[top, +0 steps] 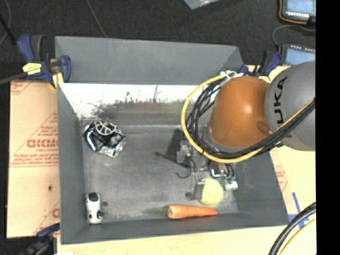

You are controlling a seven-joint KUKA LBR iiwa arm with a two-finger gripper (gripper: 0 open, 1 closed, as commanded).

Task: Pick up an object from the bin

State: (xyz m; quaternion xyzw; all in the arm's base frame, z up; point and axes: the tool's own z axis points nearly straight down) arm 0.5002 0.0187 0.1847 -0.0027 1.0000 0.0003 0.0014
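Note:
My gripper (198, 186) hangs below the arm's orange cover in the bin's front right part, close to the floor. A pale yellow-green rounded thing (213, 196) lies right beside it on its right, touching or nearly touching it. Just in front of both, an orange carrot (192, 212) with a green stem lies lengthwise along the bin's front wall.
A crumpled black-and-white thing (104, 137) lies at the back left of the bin floor. A small white thing with a dark top (94, 207) stands in the front left corner. The arm and its cables cover the right side of the bin.

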